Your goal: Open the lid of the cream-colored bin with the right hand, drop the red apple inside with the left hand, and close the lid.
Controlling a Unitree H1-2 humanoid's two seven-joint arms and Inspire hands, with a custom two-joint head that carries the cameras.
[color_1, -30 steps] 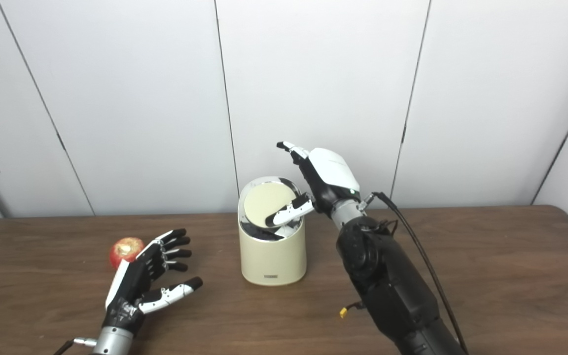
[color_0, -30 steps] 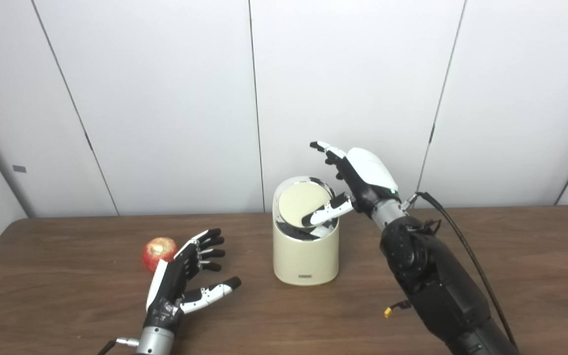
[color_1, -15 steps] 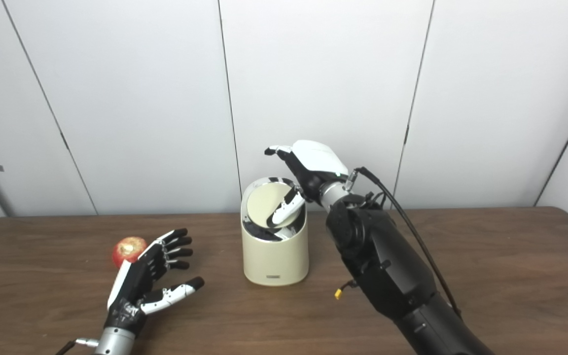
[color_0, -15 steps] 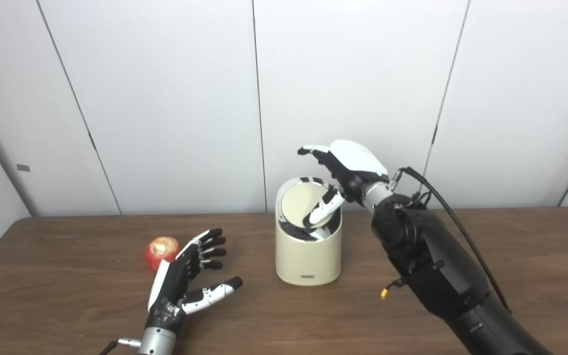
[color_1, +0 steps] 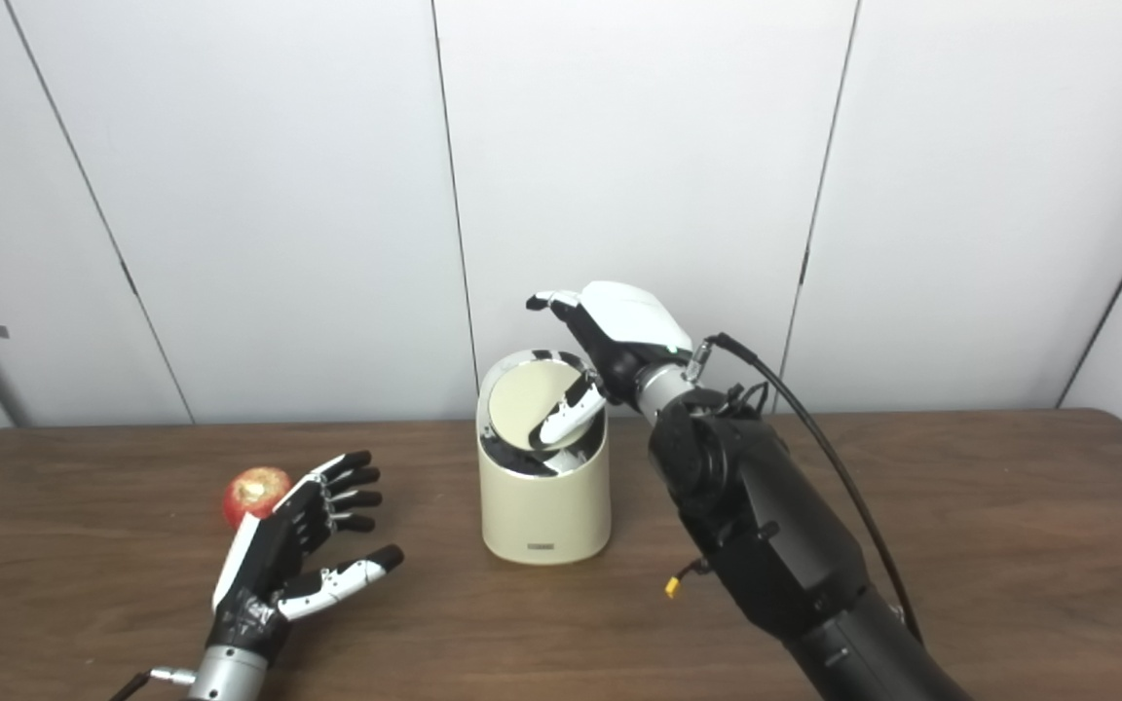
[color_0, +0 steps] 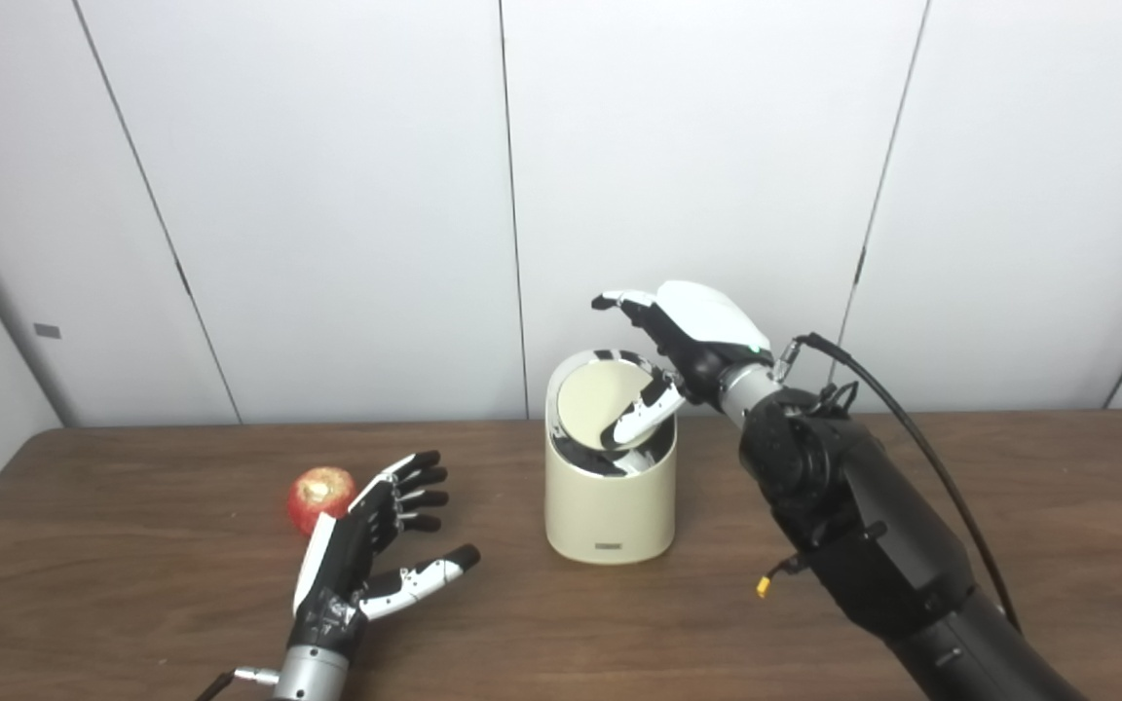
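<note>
One hand is at work at the bin [color_0: 608,497] on the table [color_0: 1009,506]: the right hand [color_0: 683,336] hovers above it, fingers spread, thumb pressing the tilted lid [color_0: 595,402]. Left of the bin, the left hand [color_0: 366,545] rests with fingers apart, holding nothing, just beside the apple [color_0: 319,495].

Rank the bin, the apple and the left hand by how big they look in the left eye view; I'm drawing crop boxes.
1. Left hand, spread open; it sits nearer the camera, so it may look bigger than it is.
2. Bin, somewhat smaller.
3. Apple, smallest, partly hidden behind the hand.
</note>
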